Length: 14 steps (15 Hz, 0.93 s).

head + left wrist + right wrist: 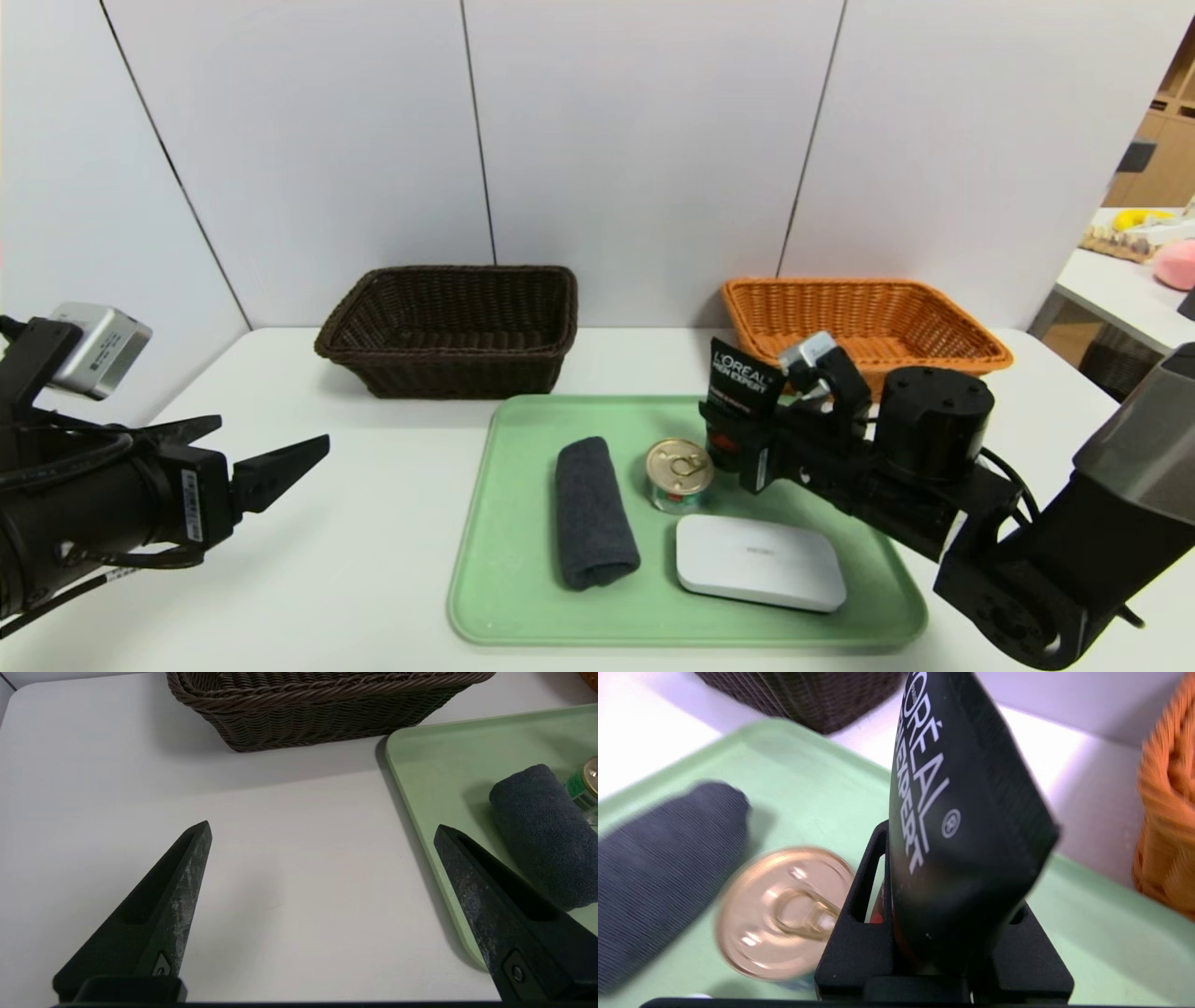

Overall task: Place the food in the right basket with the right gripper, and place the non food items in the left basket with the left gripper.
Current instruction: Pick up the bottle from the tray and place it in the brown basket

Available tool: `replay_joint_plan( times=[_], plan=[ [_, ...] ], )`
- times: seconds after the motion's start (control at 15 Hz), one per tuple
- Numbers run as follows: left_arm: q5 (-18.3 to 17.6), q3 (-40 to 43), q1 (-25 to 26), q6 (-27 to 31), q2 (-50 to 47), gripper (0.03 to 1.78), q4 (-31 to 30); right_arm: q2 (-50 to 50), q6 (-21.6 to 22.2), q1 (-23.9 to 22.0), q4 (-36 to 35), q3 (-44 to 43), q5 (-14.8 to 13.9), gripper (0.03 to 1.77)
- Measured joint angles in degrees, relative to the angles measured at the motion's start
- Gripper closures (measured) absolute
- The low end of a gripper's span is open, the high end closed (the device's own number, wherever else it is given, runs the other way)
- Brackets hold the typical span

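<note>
My right gripper (739, 455) is shut on the lower end of the black L'Oreal tube (742, 383), which stands tilted above the green tray (504, 560). In the right wrist view the tube (962, 812) fills the space between the fingers (868, 868). The small tin can (680, 471) with its gold lid sits on the tray just beside that gripper. The rolled dark grey cloth (593, 511) and the flat white box (761, 562) lie on the tray too. My left gripper (274, 434) hangs open over bare table left of the tray, holding nothing.
The dark brown basket (448, 327) stands at the back behind the tray's left corner. The orange basket (859, 317) stands at the back right, just behind my right wrist. White wall panels close off the table's far side.
</note>
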State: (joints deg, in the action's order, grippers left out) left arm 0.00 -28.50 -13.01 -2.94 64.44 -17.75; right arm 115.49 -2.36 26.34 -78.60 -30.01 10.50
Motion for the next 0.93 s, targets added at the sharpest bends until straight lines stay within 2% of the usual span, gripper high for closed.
replay_joint_plan(
  times=[0.2,0.33,0.6,0.8,0.93],
  plan=[
    [0.00,1.27,0.00,0.55,-0.80,0.12,0.04,-5.35,0.55,3.56,7.00,-4.68,-5.95,1.37],
    [0.00,1.35,0.00,0.85,-1.43,0.12,0.11,-9.98,1.95,5.60,15.65,-10.64,-7.78,1.37],
    [0.13,1.24,-0.49,0.93,-1.95,0.12,0.11,-15.60,2.89,7.19,35.00,-26.36,-7.22,1.37],
    [0.13,1.44,-0.71,0.93,-2.40,0.12,0.23,-12.69,3.62,8.19,40.16,-37.01,-6.75,1.37],
    [0.13,1.80,-0.71,0.93,-3.11,0.12,0.48,-9.07,5.83,9.33,41.90,-42.92,-6.89,1.37]
  ],
)
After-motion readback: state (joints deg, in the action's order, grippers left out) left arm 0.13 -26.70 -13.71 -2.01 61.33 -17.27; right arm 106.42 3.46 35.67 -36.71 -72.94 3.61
